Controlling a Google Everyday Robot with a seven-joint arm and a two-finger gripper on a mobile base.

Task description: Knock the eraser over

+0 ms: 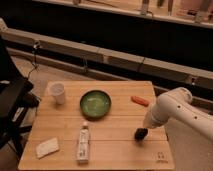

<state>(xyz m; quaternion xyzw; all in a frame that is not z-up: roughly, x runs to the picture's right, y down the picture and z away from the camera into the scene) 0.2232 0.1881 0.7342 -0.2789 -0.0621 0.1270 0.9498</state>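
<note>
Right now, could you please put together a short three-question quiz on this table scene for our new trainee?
1. True or false: the gripper hangs over the right part of the wooden table.
2. What lies nearest the table's front left corner? A) green bowl B) pale flat block C) white cup
3. Fill in: the orange object lies to the ___ of the green bowl.

Key: 1 true; 2 B; 3 right.
</note>
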